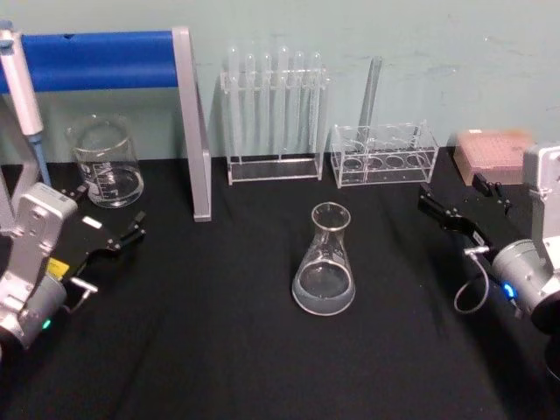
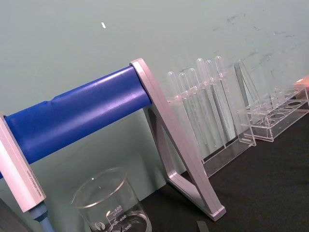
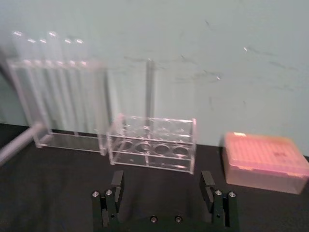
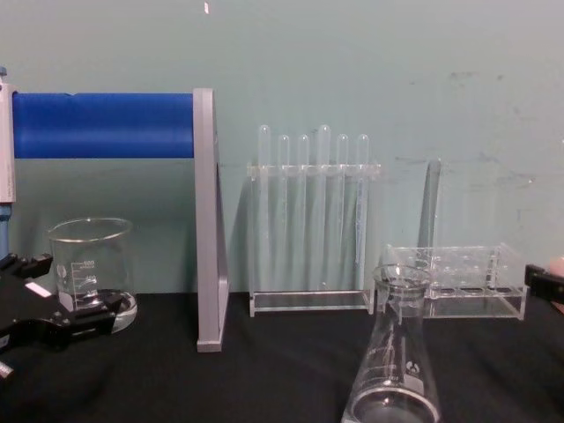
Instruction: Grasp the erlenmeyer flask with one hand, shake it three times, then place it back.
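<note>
Right gripper [image 1: 457, 203]: hovering over the table's right side, jaws spread wide, holding nothing.
Left gripper [image 1: 133, 232]: hovering at the left, fingers parted, empty, just in front of the beaker [image 1: 106, 163].
Erlenmeyer flask [image 1: 325, 262]: standing upright on the black cloth [image 1: 219, 350], mid-table, apart from both grippers.
Behind flask: tall test tube rack [image 1: 274, 118] and low clear rack [image 1: 383, 154] lining the wall.
Far right: pink tip box [image 1: 490, 151] lying beyond the right gripper.
Left: blue-barred stand [image 1: 188, 105] flanking the beaker.
Path: nothing standing between the flask and either gripper.

Erlenmeyer flask [image 4: 394, 368] upright on table (low, right of centre); left end effector [image 4: 55, 300] beside beaker [image 4: 90, 269].
</note>
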`<state>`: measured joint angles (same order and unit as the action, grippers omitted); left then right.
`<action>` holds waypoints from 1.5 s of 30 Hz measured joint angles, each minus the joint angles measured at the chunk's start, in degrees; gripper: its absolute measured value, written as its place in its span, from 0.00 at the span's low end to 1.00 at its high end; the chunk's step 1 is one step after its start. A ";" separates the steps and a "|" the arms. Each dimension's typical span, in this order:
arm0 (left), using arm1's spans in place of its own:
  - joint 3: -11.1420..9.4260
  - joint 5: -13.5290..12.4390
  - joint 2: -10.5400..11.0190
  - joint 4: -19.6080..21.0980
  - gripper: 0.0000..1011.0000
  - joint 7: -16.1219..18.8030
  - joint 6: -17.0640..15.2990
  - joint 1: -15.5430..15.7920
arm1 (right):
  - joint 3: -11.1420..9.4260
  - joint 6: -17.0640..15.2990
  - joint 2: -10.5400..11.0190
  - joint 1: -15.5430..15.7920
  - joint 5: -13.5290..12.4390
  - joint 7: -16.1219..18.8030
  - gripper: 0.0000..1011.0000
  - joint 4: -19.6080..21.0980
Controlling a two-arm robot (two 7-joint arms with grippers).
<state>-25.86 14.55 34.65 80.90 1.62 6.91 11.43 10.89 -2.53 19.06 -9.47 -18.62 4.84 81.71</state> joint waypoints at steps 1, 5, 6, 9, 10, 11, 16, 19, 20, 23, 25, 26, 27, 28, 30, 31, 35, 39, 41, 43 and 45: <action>0.00 0.00 0.00 0.00 0.99 0.00 0.00 0.00 | 0.02 -0.87 -0.71 -0.82 0.68 -1.03 0.99 -0.96; 0.00 0.00 0.00 0.00 0.99 0.00 0.00 0.00 | 0.06 -2.97 -2.07 -2.52 2.17 -3.02 0.99 -3.41; 0.00 0.00 0.00 0.00 0.99 0.00 0.00 0.00 | 0.11 -3.49 -2.38 -3.04 2.63 -3.38 0.99 -4.34; 0.00 0.00 0.00 0.00 0.99 0.00 0.00 0.00 | 0.12 -4.21 -2.77 -3.71 3.21 -3.59 0.99 -5.48; 0.00 0.00 0.00 0.00 0.99 0.00 0.00 0.00 | 0.14 -4.48 -2.96 -4.03 3.55 -3.59 0.99 -6.09; 0.00 0.00 0.00 0.00 0.99 0.00 0.00 0.00 | 0.15 -4.59 -3.04 -4.16 3.72 -3.56 0.99 -6.32; 0.00 0.00 0.00 0.00 0.99 0.00 0.00 0.00 | 0.35 -4.59 -3.05 -4.39 4.49 -2.12 0.99 -6.70; 0.00 0.00 0.00 0.00 0.99 0.00 0.00 0.00 | 0.40 -4.20 -2.82 -4.34 4.63 -0.90 0.99 -6.70; 0.00 0.00 0.00 0.00 0.99 0.00 0.00 0.00 | 0.39 -4.20 -2.82 -4.34 4.64 -0.93 0.99 -6.70; 0.00 0.00 0.00 0.00 0.99 0.00 0.00 0.00 | 0.41 -4.20 -2.83 -4.34 4.64 -1.04 0.99 -6.70; 0.00 0.00 0.00 0.00 0.99 0.00 0.00 -0.01 | 0.41 -4.20 -2.83 -4.34 4.64 -1.08 0.99 -6.70; 0.00 0.00 0.00 0.00 0.99 0.00 0.00 0.00 | 0.42 -4.20 -2.84 -4.34 4.64 -1.13 0.99 -6.70; 0.00 0.00 0.00 0.00 0.99 0.00 0.00 0.00 | 0.42 -4.20 -2.85 -4.34 4.64 -1.14 0.99 -6.70; 0.00 0.00 0.00 0.00 0.99 0.00 0.00 0.00 | 0.42 -4.20 -2.85 -4.35 4.64 -1.18 0.99 -6.70; 0.00 0.00 0.00 0.00 0.99 0.00 0.00 0.00 | 0.41 -4.20 -2.86 -4.35 4.64 -1.27 0.99 -6.69; 0.00 0.00 0.00 0.00 0.99 0.00 0.00 -0.01 | 0.42 -4.20 -2.87 -4.36 4.64 -1.29 0.99 -6.70; 0.00 0.00 0.00 0.00 0.99 0.00 0.00 0.00 | 0.41 -4.20 -2.88 -4.36 4.64 -1.37 0.99 -6.69; 0.00 0.00 0.00 0.00 0.99 0.00 0.00 0.00 | 0.41 -4.21 -2.88 -4.38 4.63 -1.45 0.99 -6.69; 0.00 0.00 0.00 0.00 0.99 0.00 0.00 0.00 | 0.41 -4.21 -2.88 -4.38 4.62 -1.47 0.99 -6.69; 0.00 0.00 0.00 0.00 0.99 0.00 0.00 0.00 | 0.41 -4.22 -2.88 -4.38 4.62 -1.49 0.99 -6.69; 0.00 0.00 0.00 0.00 0.99 0.00 0.00 0.00 | 0.41 -4.23 -2.88 -4.38 4.62 -1.49 0.99 -6.69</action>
<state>-25.86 14.55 34.65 80.90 1.62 6.91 11.43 11.30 -6.75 16.18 -13.85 -14.00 3.35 75.02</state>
